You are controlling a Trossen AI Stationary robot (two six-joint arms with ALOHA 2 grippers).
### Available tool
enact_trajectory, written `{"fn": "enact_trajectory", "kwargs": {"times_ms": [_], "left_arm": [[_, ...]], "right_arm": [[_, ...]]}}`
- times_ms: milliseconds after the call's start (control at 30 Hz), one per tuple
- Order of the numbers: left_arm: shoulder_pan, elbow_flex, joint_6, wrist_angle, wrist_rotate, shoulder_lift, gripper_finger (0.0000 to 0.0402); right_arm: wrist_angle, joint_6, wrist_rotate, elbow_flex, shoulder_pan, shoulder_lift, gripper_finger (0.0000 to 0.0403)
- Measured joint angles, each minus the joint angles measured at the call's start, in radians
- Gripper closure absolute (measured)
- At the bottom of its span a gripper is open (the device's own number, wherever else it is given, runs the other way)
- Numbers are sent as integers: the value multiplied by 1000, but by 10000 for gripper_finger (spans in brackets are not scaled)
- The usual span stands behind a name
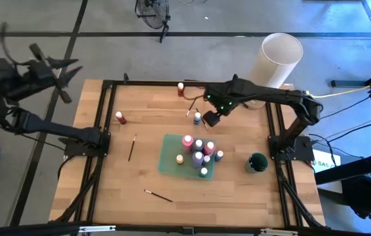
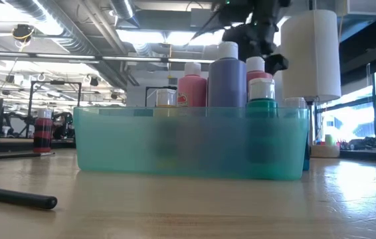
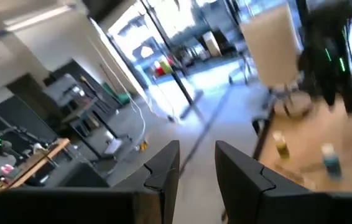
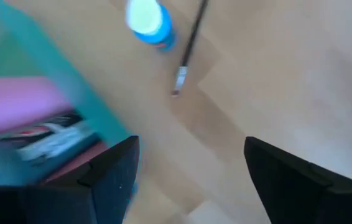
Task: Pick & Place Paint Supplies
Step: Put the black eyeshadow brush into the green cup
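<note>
Seven or so paint bottles (image 1: 198, 155) stand in the teal tray (image 1: 170, 160) at frame centre on the worktop (image 1: 146, 111). Right end effector (image 1: 210, 120) hovers just above the tray's upper right edge, fingers spread, nothing held; blue bottle (image 1: 198, 118) just beside it. Left end effector (image 1: 64, 77) is at upper left, off the worktop, fingers slightly apart, empty. Brushes (image 1: 132, 147) lie loose left of the tray.
</note>
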Motion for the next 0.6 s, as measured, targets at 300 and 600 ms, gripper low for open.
{"fn": "enact_trajectory", "kwargs": {"times_ms": [300,600], "left_arm": [[0,0,7,126,61,-61,304],[-38,0,140,130,-63,-77,304]], "right_arm": [[72,-54,97,0,59,80,118],[74,-77,22,-9,51,92,123]]}}
